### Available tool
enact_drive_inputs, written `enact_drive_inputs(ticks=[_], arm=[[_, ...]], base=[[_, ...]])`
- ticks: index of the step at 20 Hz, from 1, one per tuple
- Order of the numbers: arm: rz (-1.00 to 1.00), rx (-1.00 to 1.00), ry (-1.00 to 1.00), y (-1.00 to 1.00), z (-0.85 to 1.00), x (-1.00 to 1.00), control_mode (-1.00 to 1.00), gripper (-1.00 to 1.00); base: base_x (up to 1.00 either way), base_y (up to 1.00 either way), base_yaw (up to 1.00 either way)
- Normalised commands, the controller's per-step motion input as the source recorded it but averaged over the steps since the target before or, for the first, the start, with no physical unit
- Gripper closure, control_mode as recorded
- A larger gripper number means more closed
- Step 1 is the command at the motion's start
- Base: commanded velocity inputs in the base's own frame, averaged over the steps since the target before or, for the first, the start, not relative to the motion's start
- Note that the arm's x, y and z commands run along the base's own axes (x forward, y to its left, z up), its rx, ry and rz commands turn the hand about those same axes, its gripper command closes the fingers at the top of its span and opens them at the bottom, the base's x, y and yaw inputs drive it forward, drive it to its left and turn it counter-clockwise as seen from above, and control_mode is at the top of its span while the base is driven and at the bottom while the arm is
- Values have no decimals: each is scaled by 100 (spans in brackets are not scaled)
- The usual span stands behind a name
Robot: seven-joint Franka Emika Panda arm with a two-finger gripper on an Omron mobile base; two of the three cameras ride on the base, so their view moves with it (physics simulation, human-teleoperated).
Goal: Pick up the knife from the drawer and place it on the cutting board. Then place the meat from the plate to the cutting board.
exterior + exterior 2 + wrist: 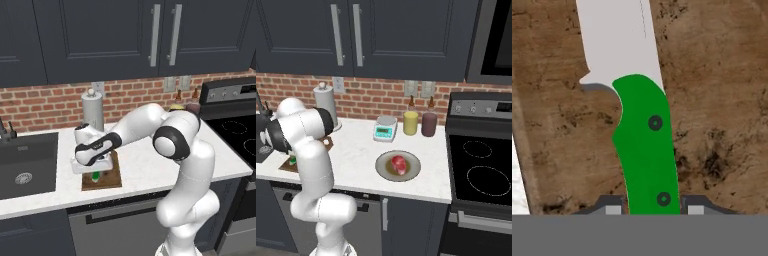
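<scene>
The knife (647, 145), with a bright green handle and a pale blade, lies flat over the dark brown cutting board (722, 110). My gripper (654, 207) is shut on the knife's handle end, one fingertip against each side. In the left base view the gripper (95, 170) hangs low over the board (111, 176), with a bit of the green handle (96, 175) below it. The red-pink meat (399, 163) rests on the round grey plate (413, 170), on the counter well to the board's right. The drawer is out of view.
A paper towel roll (92, 110) stands just behind the board and a dark sink (25, 165) lies to its left. A small scale (385, 129) and two bottles (411, 122) stand behind the plate. The stove (481, 170) borders the counter on the right.
</scene>
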Motion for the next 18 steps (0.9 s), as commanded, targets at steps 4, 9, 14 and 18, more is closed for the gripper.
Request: enact_drive_inputs(ticks=[4, 9, 14, 18], arm=[[0, 1, -8, -26, 1, -14, -100, -100], [0, 8, -12, -60, 31, -28, -100, -100], [0, 8, -12, -80, 79, -30, -100, -100], [0, 9, -11, -99, 89, -32, -100, -100]], base=[[0, 0, 0], [0, 0, 0], [0, 0, 0], [0, 0, 0]])
